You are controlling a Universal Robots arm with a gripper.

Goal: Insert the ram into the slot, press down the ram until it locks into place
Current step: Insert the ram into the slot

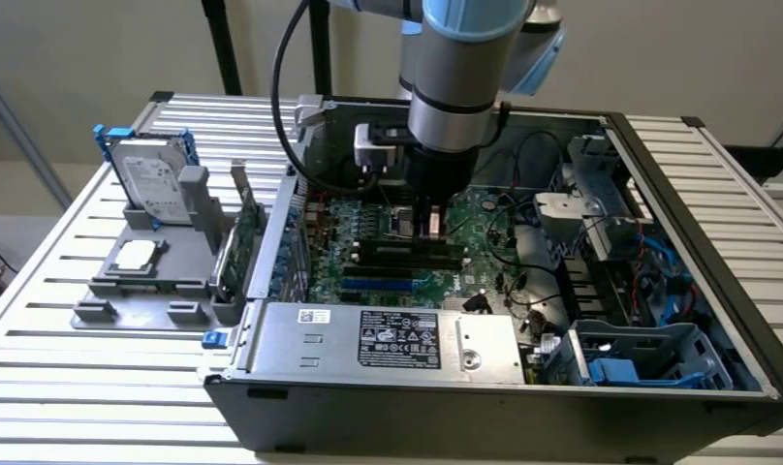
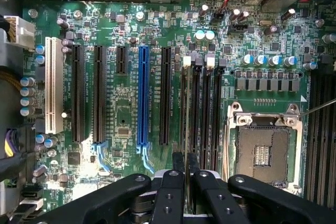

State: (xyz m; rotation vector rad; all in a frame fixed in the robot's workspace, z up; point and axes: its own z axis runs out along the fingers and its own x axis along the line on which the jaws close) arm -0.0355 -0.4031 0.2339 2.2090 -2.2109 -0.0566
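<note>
While vertical, tool (image 2: 185,158) tight astride ram (image 2: 184,114).

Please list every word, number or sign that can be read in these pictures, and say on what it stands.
No text can be read with certainty.
black label on the metal box: print too small.
white sticker beside it: too small.
hard drive label: blurred.
motherboard white markings: too small.
</note>
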